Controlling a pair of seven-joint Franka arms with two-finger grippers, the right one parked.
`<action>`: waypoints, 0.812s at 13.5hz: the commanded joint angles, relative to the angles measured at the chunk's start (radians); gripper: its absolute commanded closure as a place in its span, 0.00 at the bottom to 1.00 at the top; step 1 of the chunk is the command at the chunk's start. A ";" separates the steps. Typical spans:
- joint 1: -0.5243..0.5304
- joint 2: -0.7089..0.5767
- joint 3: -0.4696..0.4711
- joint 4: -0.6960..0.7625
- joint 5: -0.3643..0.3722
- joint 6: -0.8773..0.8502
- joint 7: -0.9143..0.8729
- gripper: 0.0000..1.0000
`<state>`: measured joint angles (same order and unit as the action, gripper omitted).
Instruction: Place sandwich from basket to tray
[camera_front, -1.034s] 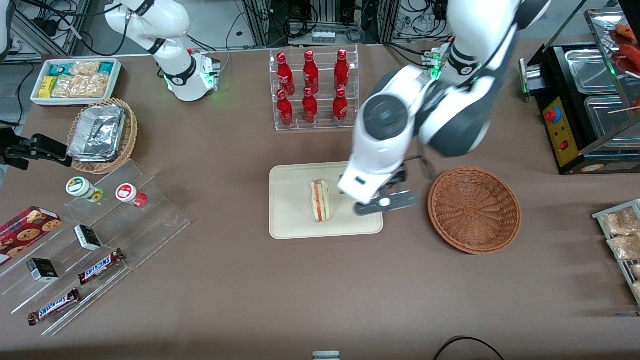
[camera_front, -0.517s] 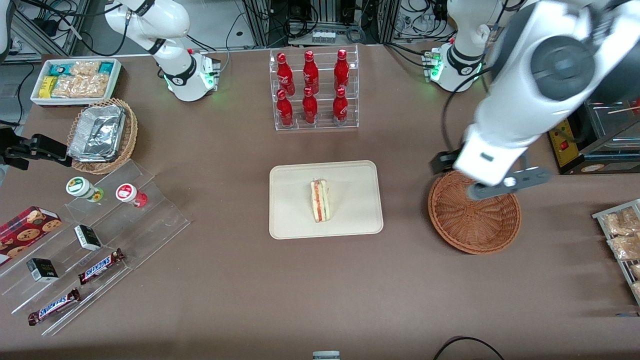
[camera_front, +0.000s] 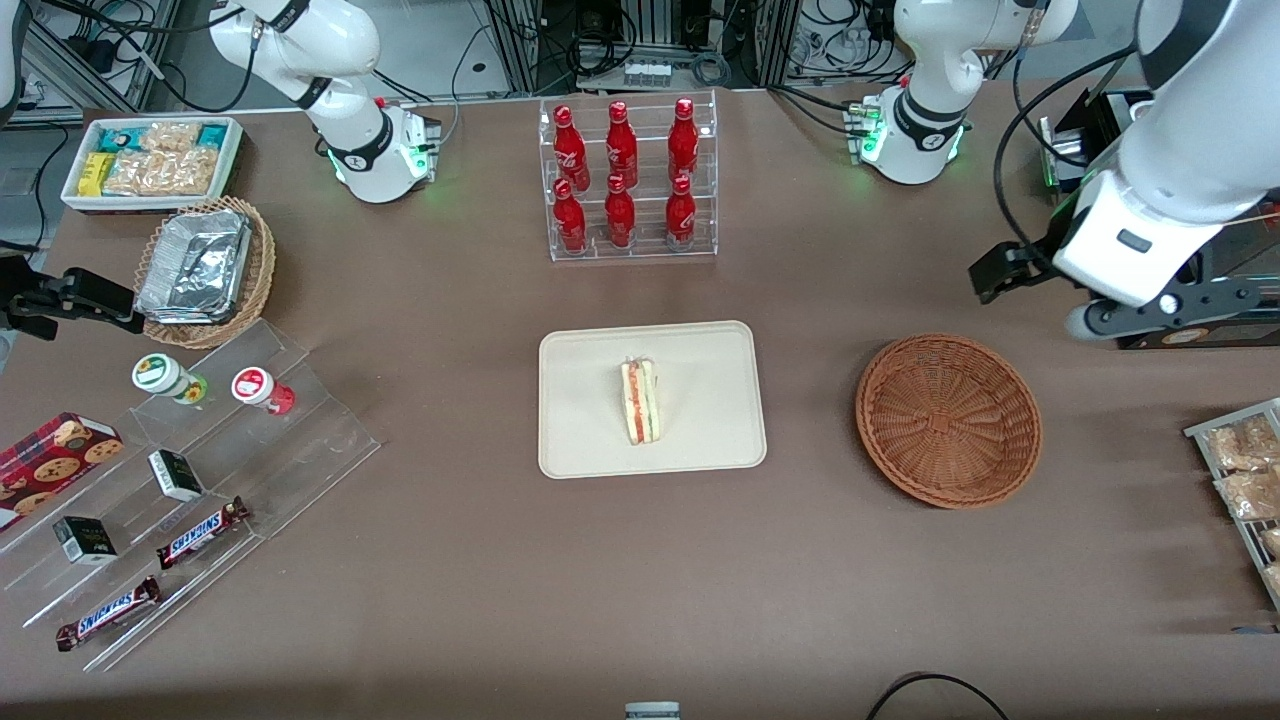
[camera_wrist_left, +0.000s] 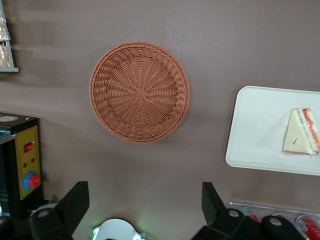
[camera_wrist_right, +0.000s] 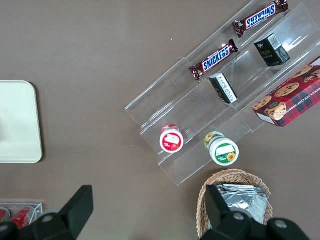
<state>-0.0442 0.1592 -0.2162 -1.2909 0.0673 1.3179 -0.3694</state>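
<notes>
Sandwich is on the tray, job looks done.
Sandwich (camera_front: 640, 402) lies mid-tray (camera_front: 590, 440), cut side up; basket (camera_front: 948, 419) has nothing in it. My gripper (camera_wrist_left: 145, 207) hangs high near the working arm's table edge, fingers (camera_wrist_left: 75, 202) spread, holding nothing.

- The gripper (camera_wrist_left: 145, 202) hangs high over the brown bench (camera_wrist_left: 225, 45), its two dark fingers (camera_wrist_left: 75, 200) spread wide with nothing between them.
- The basket (camera_wrist_left: 139, 91) sits with nothing in it.
- The sandwich (camera_wrist_left: 301, 139) lies on the tray (camera_wrist_left: 260, 130), well apart from the basket.
</notes>
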 joint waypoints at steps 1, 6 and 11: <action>0.053 -0.098 -0.005 -0.109 -0.014 0.001 0.091 0.01; 0.086 -0.164 0.047 -0.174 -0.037 0.001 0.225 0.01; 0.057 -0.188 0.110 -0.188 -0.064 -0.005 0.276 0.01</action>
<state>0.0323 0.0051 -0.1167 -1.4452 0.0184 1.3158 -0.1087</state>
